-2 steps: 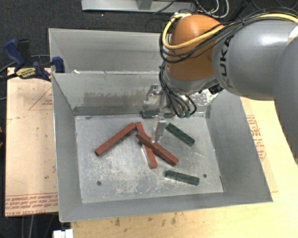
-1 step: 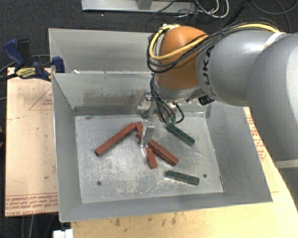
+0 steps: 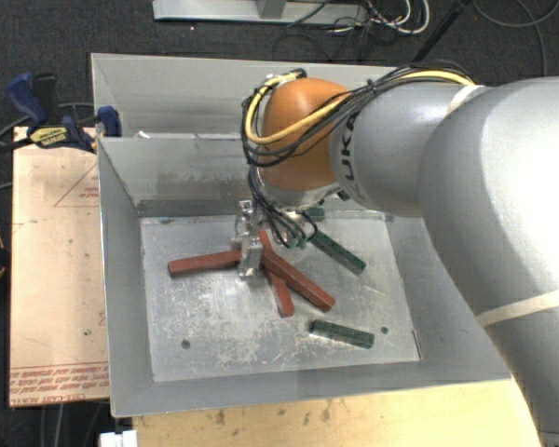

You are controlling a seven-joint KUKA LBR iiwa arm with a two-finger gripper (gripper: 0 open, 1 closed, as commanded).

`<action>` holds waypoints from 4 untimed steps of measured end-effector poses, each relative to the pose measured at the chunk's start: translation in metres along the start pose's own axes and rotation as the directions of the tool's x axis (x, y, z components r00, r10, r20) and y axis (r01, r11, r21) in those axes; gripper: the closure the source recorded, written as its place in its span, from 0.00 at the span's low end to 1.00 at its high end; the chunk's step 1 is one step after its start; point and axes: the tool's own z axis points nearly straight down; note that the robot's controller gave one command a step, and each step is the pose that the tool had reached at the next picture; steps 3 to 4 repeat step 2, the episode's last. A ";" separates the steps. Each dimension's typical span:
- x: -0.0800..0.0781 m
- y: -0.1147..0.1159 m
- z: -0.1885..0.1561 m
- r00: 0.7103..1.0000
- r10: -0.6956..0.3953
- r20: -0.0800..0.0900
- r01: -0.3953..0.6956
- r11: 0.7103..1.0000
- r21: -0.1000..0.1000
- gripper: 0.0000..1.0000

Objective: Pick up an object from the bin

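Lying crossed in the bin, red-brown bars were seen under the gripper | its opening could not be told | bars judged stiff, light, best pinched mid-length.

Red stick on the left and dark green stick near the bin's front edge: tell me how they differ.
Colour: the red stick is reddish brown, the green stick dark green. Length: the red stick looks longer than the green stick. Place: the red stick's right end reaches the gripper, while the green stick lies alone, apart from it. Both are slim straight bars lying flat on the bin floor.
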 end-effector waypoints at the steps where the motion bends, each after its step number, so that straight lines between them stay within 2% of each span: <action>1: 0.000 0.000 0.000 1.000 0.001 0.000 -0.001 1.000 0.000 1.00; 2: 0.012 0.007 -0.198 0.999 0.030 -0.016 -0.030 1.000 0.003 1.00; 4: 0.012 0.007 -0.198 0.999 0.030 -0.016 -0.030 1.000 0.003 1.00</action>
